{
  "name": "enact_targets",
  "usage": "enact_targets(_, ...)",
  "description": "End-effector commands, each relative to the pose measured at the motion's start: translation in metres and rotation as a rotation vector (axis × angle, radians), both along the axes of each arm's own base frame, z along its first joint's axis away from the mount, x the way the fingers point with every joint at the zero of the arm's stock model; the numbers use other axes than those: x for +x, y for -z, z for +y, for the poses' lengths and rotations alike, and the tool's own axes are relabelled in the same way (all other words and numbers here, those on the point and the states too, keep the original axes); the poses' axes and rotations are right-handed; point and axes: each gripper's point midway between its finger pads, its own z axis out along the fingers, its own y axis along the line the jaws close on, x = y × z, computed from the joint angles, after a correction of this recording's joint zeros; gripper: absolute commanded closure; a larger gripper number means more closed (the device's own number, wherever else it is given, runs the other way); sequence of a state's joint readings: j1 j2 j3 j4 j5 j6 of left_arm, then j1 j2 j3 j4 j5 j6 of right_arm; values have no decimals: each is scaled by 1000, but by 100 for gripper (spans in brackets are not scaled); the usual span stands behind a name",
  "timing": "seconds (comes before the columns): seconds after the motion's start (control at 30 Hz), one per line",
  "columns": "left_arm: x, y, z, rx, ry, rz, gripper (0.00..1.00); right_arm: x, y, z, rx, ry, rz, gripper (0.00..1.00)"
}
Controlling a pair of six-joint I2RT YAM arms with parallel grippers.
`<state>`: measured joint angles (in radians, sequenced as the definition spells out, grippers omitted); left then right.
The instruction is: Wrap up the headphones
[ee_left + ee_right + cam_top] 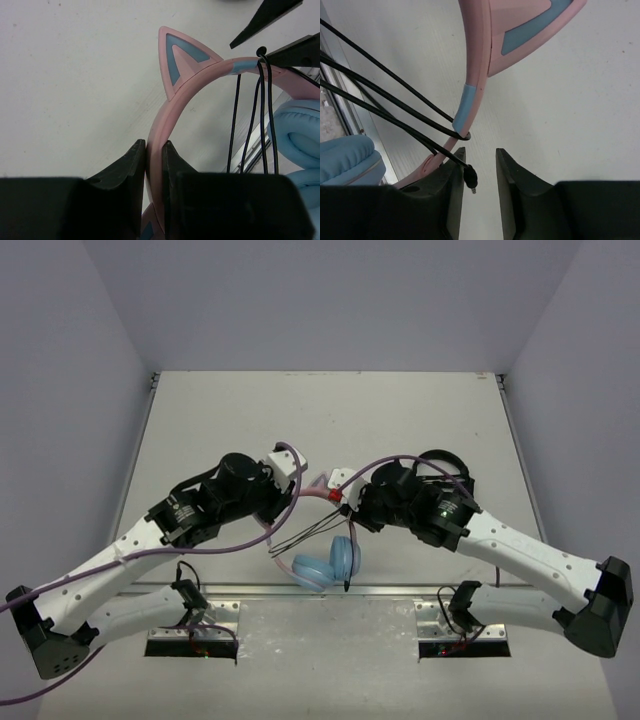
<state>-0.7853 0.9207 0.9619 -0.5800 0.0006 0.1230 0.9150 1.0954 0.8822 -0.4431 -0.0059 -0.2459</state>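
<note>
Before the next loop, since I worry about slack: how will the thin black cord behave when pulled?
The cord is probably floppy: its strands drape in loops over the headband. It looks thin and smooth, so it may slip through the right gripper, whose fingers stand apart. It is likely light, so the left gripper, shut on the headband, should hold.

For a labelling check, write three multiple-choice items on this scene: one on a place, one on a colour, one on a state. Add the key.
1. Where does the left gripper hold the headphones? A) ear cup B) headband C) cord
2. Ear cups' colour? A) light blue B) black C) white
3. The right gripper is: A) shut on the headband B) shut on an ear cup C) open
Key: 1 B, its fingers pinch the pink headband; 2 A, both cushions show light blue; 3 C, its jaws stand apart, the cord's plug between them.
</note>
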Motion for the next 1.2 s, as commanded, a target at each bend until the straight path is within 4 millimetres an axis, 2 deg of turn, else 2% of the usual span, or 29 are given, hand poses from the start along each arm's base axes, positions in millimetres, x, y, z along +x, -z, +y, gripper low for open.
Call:
enact_targets(0.0, 14, -45, -31, -195, 33, -97, 100, 4, -12, 3, 128, 57, 27, 67)
enact_targets(0.17, 19, -53, -46, -253, 61, -118, 100, 4, -9, -2, 201, 76, 124, 56)
enact_targets(0.23, 24, -52, -49, -260, 61, -115, 100, 6, -3, -9, 217, 112, 163, 52)
enact_targets(0.3, 30, -54, -53, -285, 76, -111, 100, 7, 11, -15, 222, 155, 206, 49)
enact_targets(0.43, 45, -58, -58, -332, 120, -88, 100, 14, 36, -26, 237, 265, 287, 48)
enact_targets(0.53, 61, -61, -51, -356, 103, -82, 100, 21, 52, -34, 255, 368, 352, 46)
enact_targets(0.7, 67, -58, -55, -324, 131, -69, 100, 29, 60, -40, 231, 445, 372, 44)
enact_targets(0.87, 70, -52, -56, -288, 151, -74, 100, 44, 70, -68, 228, 619, 445, 35)
enact_targets(0.9, 70, -47, -54, -269, 146, -61, 100, 48, 75, -82, 208, 686, 460, 33)
enact_targets(1.0, 71, -46, -52, -258, 143, -66, 100, 52, 77, -93, 214, 770, 544, 25)
enact_targets(1.17, 72, -49, -54, -265, 155, -62, 100, 56, 79, -106, 213, 860, 631, 21)
